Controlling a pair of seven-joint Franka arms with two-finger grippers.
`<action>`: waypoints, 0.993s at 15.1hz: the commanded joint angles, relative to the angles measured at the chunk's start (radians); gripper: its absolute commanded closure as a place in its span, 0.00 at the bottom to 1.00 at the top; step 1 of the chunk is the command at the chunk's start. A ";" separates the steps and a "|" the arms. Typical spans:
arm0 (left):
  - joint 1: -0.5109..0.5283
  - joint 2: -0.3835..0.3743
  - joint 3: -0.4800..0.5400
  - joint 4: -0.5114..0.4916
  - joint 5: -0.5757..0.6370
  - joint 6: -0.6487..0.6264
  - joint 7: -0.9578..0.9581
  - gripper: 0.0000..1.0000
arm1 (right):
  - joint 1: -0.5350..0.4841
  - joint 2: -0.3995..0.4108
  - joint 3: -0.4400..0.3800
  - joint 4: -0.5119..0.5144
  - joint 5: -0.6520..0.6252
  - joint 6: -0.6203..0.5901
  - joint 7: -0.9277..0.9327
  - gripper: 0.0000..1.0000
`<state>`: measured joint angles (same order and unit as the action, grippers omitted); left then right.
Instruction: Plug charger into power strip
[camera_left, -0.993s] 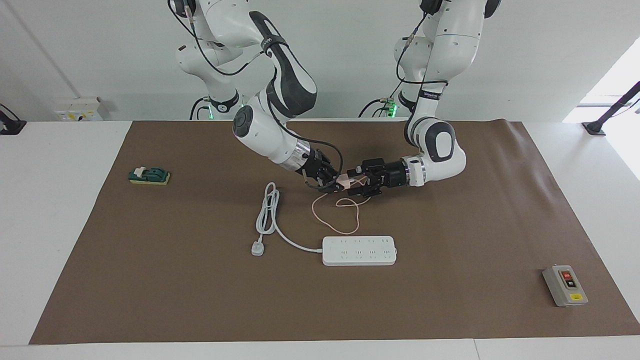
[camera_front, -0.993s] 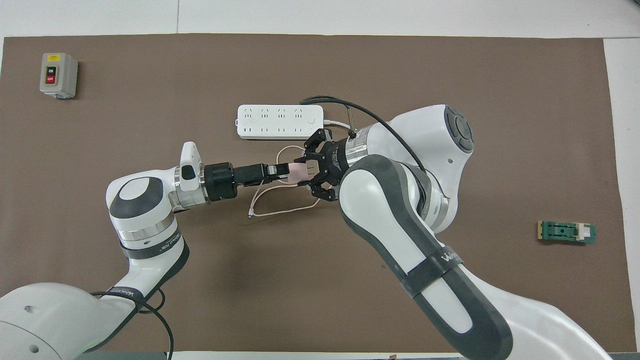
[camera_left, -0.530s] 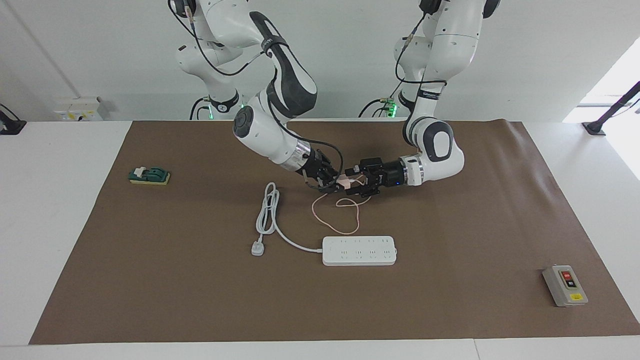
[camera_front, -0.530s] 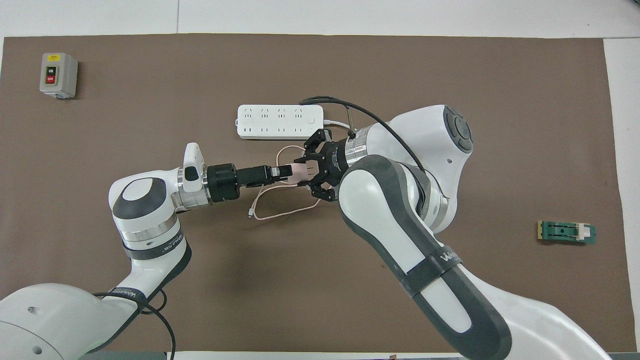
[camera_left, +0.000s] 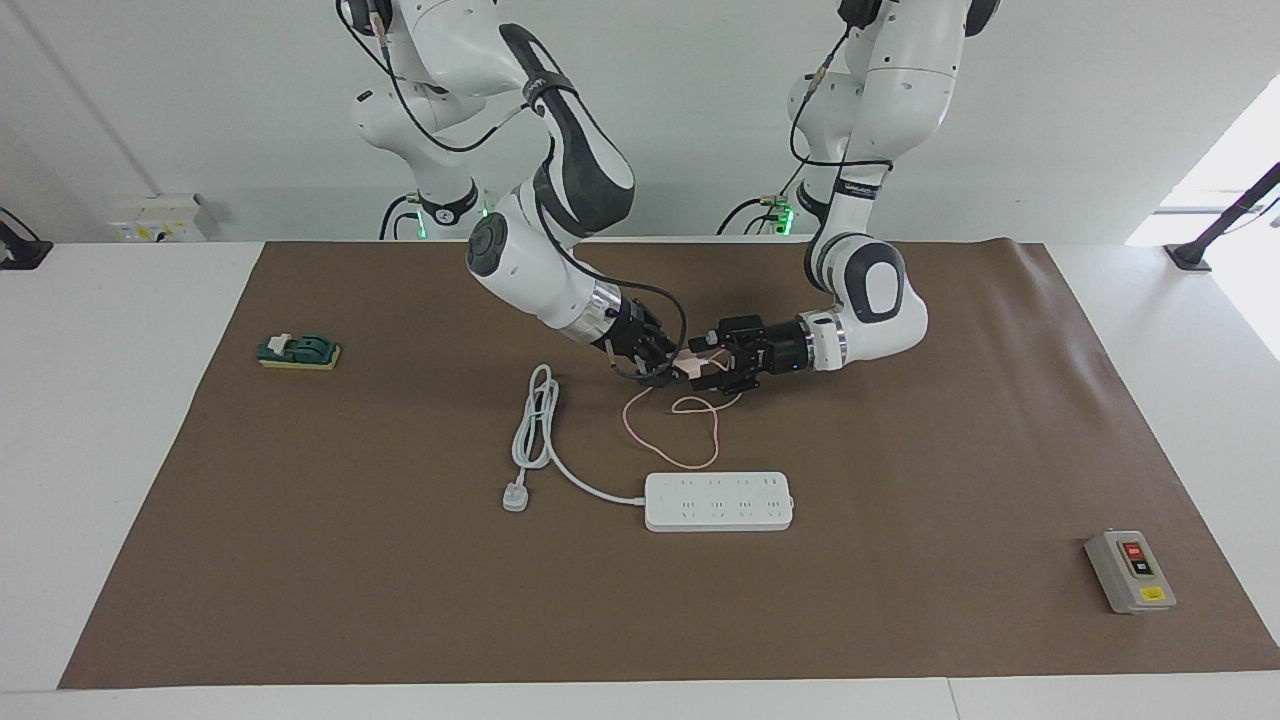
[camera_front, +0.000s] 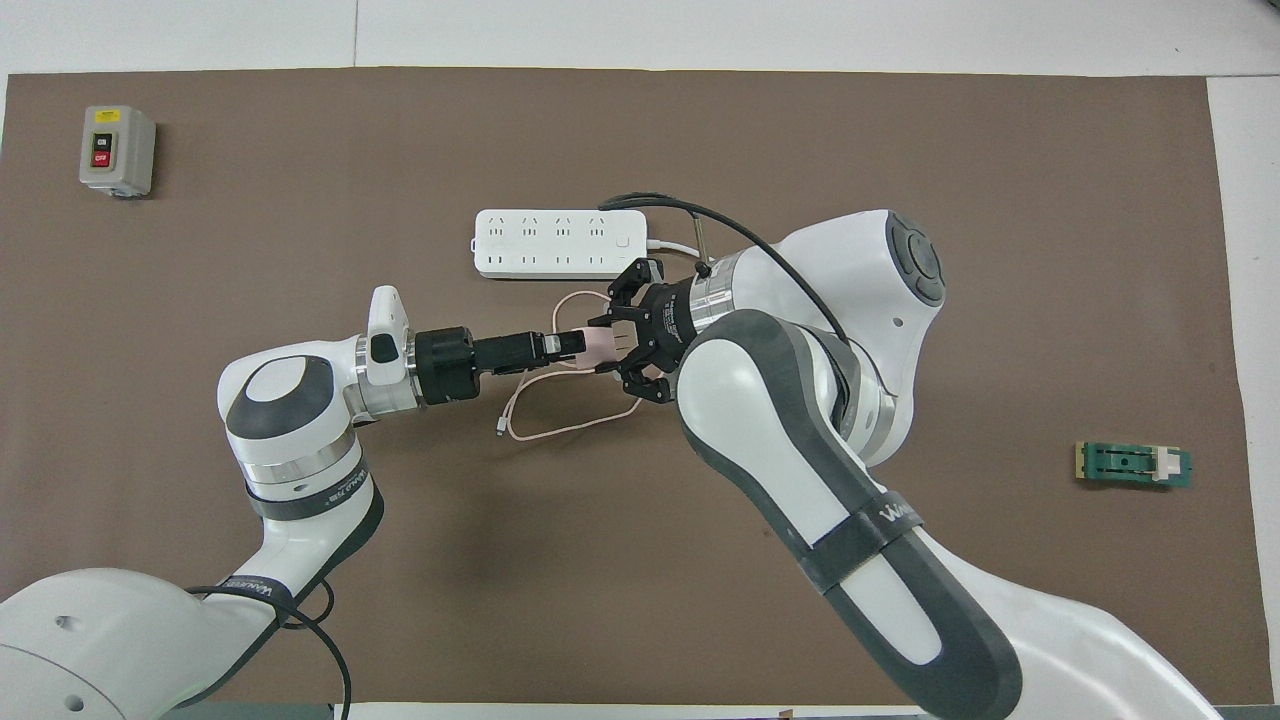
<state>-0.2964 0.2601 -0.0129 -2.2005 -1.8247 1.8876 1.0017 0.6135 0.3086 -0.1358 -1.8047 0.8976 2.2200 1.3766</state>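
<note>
Overhead view, grippers apparently meeting at charger (camera_front: 597, 346)

A brown mat (camera_left: 900, 470) covers most of the white bench (camera_left: 100, 420). A grey switch box (camera_left: 1129, 571) with red and black buttons lies on the mat toward the left arm's end. A green block (camera_left: 298, 351) on a yellow base lies toward the right arm's end, nearer the robots than the box.

My arms' shells (camera_left: 585, 165) are gleaming as glossy white plastic, both wrists (camera_front: 705, 300) showing bright metal rings. The brown mat (camera_left: 900, 450) covering my worktop is looking matt, papery. The power strip (camera_left: 718, 501) is showing smooth white plastic.
</note>
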 joint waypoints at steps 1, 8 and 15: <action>-0.015 -0.035 0.010 -0.019 0.002 0.018 0.008 0.00 | 0.000 0.004 0.001 0.011 -0.023 -0.005 0.007 1.00; -0.015 -0.028 0.010 -0.019 0.001 0.018 0.008 0.00 | 0.000 0.006 0.001 0.011 -0.025 -0.003 0.007 1.00; -0.010 -0.030 0.010 -0.019 0.002 0.019 0.012 0.47 | 0.000 0.006 0.001 0.010 -0.023 -0.002 0.007 1.00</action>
<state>-0.2964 0.2501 -0.0117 -2.2033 -1.8247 1.8891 1.0018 0.6135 0.3091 -0.1359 -1.8047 0.8976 2.2200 1.3766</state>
